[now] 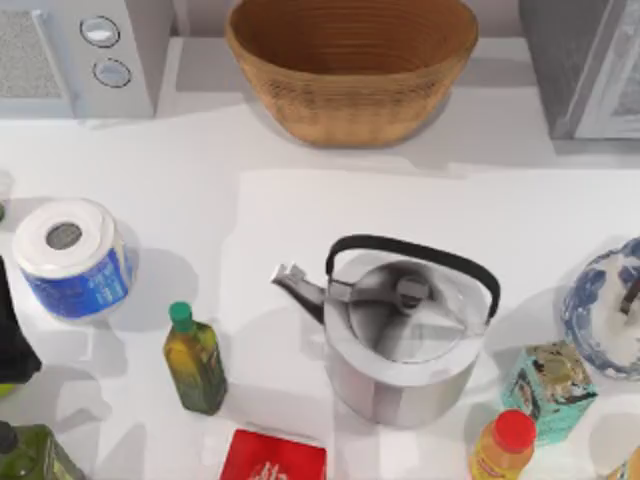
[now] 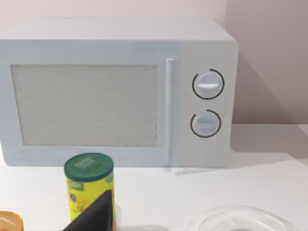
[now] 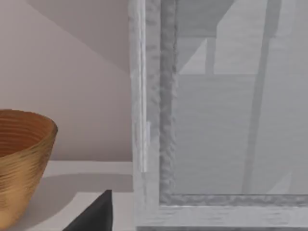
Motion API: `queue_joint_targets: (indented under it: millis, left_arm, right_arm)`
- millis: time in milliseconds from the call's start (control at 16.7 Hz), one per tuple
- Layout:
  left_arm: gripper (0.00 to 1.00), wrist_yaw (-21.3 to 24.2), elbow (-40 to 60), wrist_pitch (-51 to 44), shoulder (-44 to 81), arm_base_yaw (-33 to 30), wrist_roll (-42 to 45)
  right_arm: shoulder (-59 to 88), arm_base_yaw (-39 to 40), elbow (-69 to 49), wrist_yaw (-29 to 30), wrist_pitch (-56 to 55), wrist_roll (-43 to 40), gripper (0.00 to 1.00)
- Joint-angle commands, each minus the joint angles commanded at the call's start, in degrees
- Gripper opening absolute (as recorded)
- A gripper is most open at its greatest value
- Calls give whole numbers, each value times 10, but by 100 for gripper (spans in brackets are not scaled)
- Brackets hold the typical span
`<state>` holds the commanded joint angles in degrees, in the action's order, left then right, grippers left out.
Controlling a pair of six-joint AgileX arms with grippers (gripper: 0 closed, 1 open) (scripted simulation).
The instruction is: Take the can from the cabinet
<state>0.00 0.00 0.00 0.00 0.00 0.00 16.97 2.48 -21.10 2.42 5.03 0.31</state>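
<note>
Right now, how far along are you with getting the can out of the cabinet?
Nothing looks done yet. The cabinet at the table's back right has its glass door shut, and behind the glass I can't make out a can. My right hand is in front of that door and holds nothing that I can see. My left hand faces the microwave. Left: open the door, find the can, grasp it, take it out.

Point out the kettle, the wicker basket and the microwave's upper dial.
kettle [image 1: 400, 345]: top view, on its shiny lid.
wicker basket [image 1: 350, 105]: top view, on its outer front wall.
microwave's upper dial [image 2: 208, 84]: left wrist view, on the knob's centre.
</note>
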Motion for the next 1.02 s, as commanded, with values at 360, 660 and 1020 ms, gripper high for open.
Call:
queue_joint_targets:
  millis: [360, 660, 1020]
  left_arm:
    - [100, 0, 0, 0, 0, 0, 0]
    - [100, 0, 0, 0, 0, 0, 0]
    - [100, 0, 0, 0, 0, 0, 0]
  right_arm:
    - [244, 31, -315, 38, 79, 4, 100]
    - [436, 57, -574, 67, 141, 6, 100]
    - [576, 78, -767, 86, 184, 6, 100]
